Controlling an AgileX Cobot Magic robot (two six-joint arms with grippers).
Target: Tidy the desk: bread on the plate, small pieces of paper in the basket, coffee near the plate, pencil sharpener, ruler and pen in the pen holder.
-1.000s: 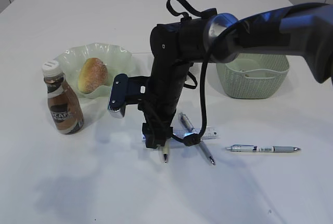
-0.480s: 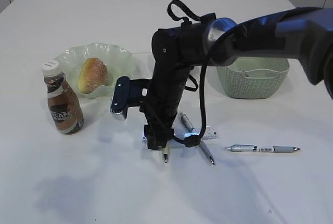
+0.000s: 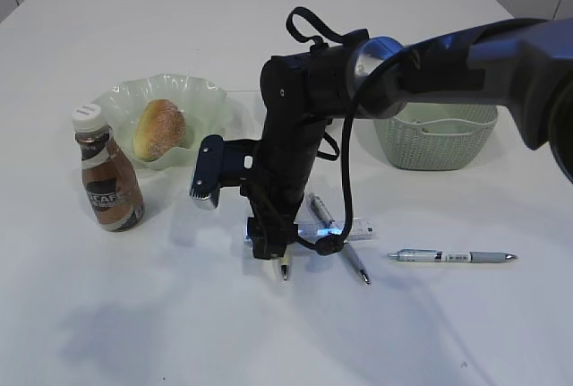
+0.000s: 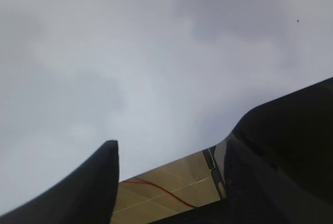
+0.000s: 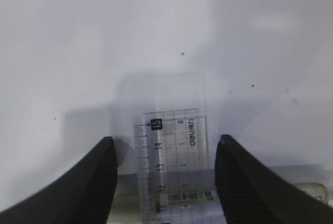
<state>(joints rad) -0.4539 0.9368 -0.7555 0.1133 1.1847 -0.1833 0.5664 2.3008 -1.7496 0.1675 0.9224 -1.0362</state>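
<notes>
Right pincer (image 5: 162, 182) pointed straight down at the large plain white surface (image 3: 269, 28), jaws spread wide, nothing gripped. Short clear plastic ruler w/ printed markings (image 5: 169, 156) flat on the surface, lying between the two black fingers (image 5: 93, 182), not touching either; ruler's end reaches past the fingertips. In ext. view ruler (image 3: 356, 227) partly hidden behind the right pincer (image 3: 270, 250), most of it showing to the right.

Relative to the ruler: grey pen (image 3: 338, 238) crossing it; silver-grey pen (image 3: 452, 256) to the right, apart; pale green plastic woven-look basket (image 3: 436, 140) behind and right; pale green glass plate w/ wavy rim (image 3: 121, 104) behind and left, w/ golden-brown oval bread bun (image 3: 159, 130) resting on it; small brown coffee bottle w/ white cap (image 3: 106, 171) to the left, upright, just in front of the plate.

Left pincer (image 4: 166, 182) seen in wrist view only: jaws apart, holding nothing, over bare surface near its edge.
</notes>
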